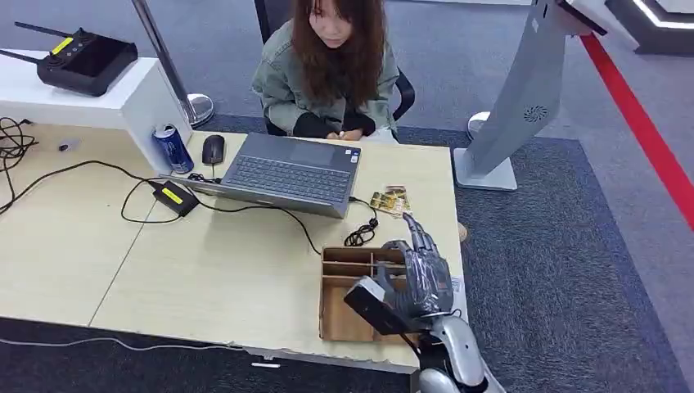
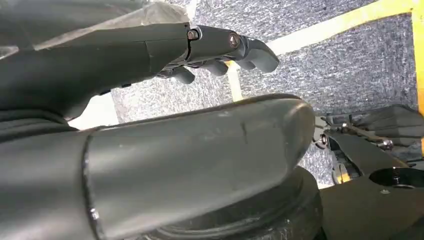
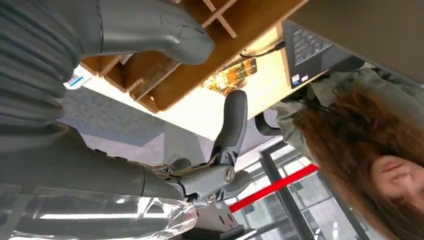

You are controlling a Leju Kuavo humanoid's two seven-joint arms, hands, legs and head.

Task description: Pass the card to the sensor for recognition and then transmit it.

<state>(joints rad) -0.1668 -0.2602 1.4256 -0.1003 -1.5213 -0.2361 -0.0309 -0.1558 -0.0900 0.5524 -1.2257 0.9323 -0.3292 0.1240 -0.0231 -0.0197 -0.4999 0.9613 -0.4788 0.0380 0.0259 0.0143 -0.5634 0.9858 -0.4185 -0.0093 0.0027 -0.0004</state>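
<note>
1. Stretching under everything, a dark blue-grey carpeted floor [image 1: 573,270] lies below a red barrier belt on the right side and carries the grey slanted kiosk stand [image 1: 524,98] beyond the table's far right corner.
2. The light wood-grain table [image 1: 164,270] bears the things; a person in a grey-green jacket [image 1: 327,74] sits at its far edge, behind an open grey laptop [image 1: 286,172].
3. At the far left a white raised shelf [image 1: 98,98] holds a black box with antennas [image 1: 82,57]; a blue drinks can [image 1: 173,147], a black computer mouse [image 1: 213,149] and a black power brick with a yellow label [image 1: 174,196] lie near it, with black cables trailing over the table.
4. A shallow brown cardboard tray with dividers [image 1: 344,270] sits at the near right corner of the table.
5. The right hand [image 1: 413,282], grey with dark fingers, hovers over that tray, fingers spread apart and holding nothing.
6. The small glossy gold-patterned cards [image 1: 391,201] lie flat on the table just beyond the tray, ahead of the right hand's fingertips and untouched.
7. The left hand [image 2: 165,125] hangs above the carpet, thumb and fingers apart, holding nothing.
</note>
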